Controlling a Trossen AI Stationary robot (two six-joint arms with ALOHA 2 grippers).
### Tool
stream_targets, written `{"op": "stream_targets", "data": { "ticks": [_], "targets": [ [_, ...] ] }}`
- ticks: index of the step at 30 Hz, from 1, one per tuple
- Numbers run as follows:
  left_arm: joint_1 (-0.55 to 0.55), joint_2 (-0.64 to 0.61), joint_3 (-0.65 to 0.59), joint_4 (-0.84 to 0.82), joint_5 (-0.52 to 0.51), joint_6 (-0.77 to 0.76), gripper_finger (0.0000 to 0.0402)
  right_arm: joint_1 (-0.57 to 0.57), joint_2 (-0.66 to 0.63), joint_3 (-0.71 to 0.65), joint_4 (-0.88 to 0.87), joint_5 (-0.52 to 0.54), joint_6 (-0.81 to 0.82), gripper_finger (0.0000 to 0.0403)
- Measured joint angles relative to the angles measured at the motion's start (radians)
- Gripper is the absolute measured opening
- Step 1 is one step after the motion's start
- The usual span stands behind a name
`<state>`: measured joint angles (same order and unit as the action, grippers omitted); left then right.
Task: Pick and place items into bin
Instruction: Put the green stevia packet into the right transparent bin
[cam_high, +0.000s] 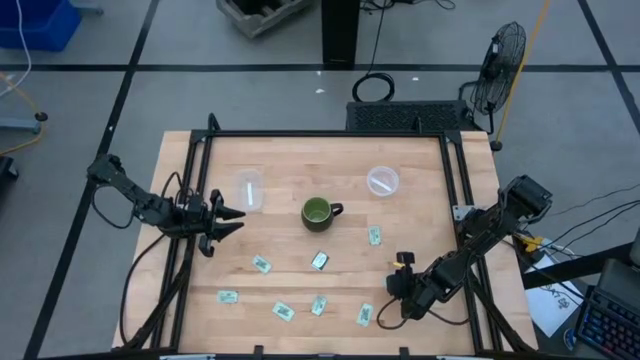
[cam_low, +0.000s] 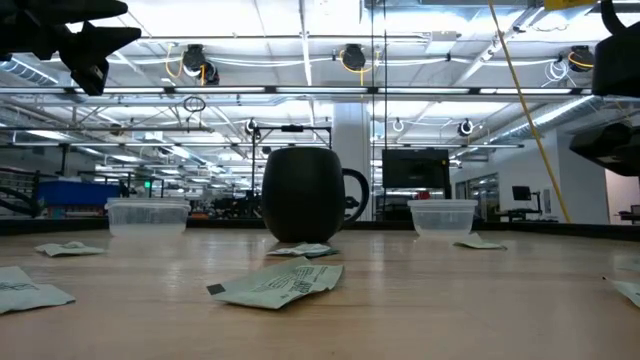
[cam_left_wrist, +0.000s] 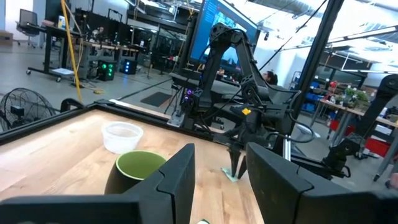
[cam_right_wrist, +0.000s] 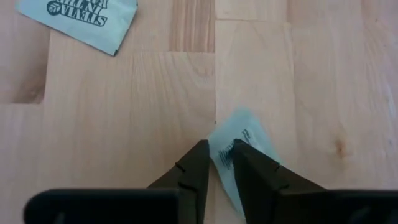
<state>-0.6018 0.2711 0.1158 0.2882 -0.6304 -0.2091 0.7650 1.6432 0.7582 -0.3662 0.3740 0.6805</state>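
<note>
Right tool (cam_right_wrist: 217, 163) apparently pinched nearly closed; left tool (cam_high: 228, 221) parted.

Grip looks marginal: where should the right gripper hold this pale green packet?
By a corner, from straight above: the pale green packet is thin and lies flat on the table, with no sides to clamp. The right gripper pinches one corner.
</note>
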Motion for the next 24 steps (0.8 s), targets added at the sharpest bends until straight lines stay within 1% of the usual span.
{"op": "stream_targets", "data": {
  "ticks": [6, 10, 15, 19, 24],
  "targets": [
    [0.000, 0.000, 0.000, 0.000, 0.000, 0.005, 0.0147, -0.007, -0.016, -0.001, 0.014, 0.048, -0.068, 0.0023],
    [0.000, 0.000, 0.000, 0.000, -0.001, 0.005, 0.0147, -0.022, -0.056, -0.008, 0.001, 0.122, -0.118, 0.0010],
    [0.000, 0.000, 0.000, 0.001, -0.001, 0.005, 0.0147, -0.050, -0.135, -0.005, 0.007, 0.227, -0.178, 0.0006],
    [0.000, 0.000, 0.000, 0.001, -0.001, 0.009, 0.0147, -0.106, -0.195, -0.005, 0.013, 0.321, -0.270, 0.0006],
    [0.000, 0.000, 0.000, 0.001, -0.001, 0.010, 0.0147, -0.217, -0.272, -0.005, 0.014, 0.422, -0.368, 0.0006]
  ]
}}
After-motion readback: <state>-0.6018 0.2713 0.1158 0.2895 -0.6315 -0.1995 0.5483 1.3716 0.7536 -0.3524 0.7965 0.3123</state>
